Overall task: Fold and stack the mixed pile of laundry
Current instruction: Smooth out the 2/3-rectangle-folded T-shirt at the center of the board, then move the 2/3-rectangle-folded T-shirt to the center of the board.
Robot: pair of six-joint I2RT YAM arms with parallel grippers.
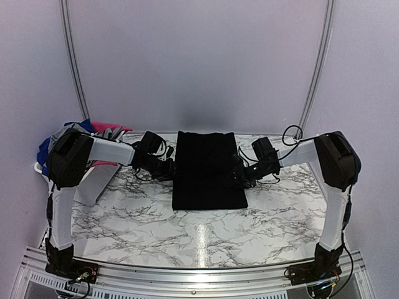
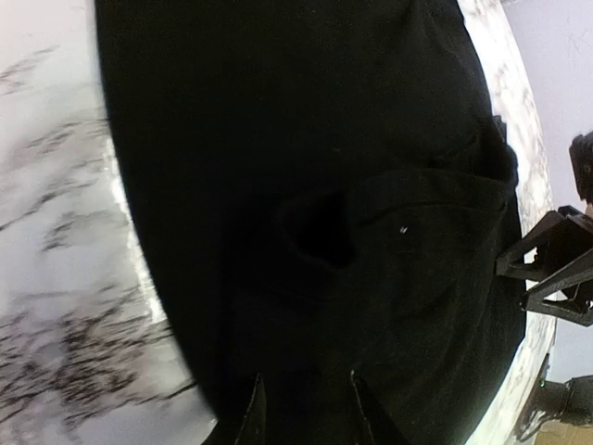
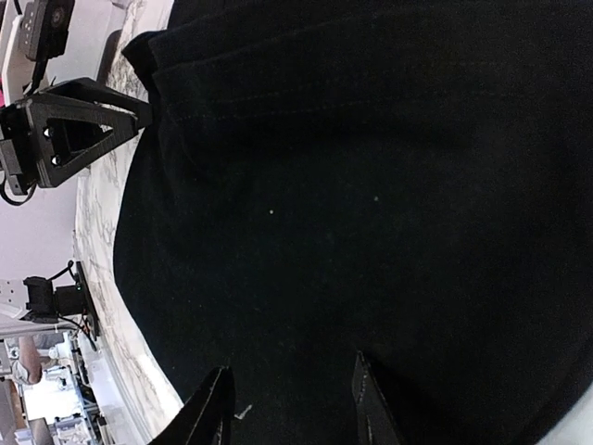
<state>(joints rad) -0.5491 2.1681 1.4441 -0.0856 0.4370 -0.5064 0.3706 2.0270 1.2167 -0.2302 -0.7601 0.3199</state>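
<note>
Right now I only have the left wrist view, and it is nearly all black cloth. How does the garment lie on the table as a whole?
Observer: From above, the black garment lies flat as a tidy rectangle in the middle of the marble table.
Operator: Where is the rest of the pile?
Observer: The other laundry, pink, blue and grey pieces, is heaped in the white basket at the table's far left, partly hidden by the left arm.
Operator: And my tips against the cloth?
Observer: The right wrist view shows the left end effector with its tips at a stitched edge of the garment. I cannot tell whether they pinch cloth.
</note>
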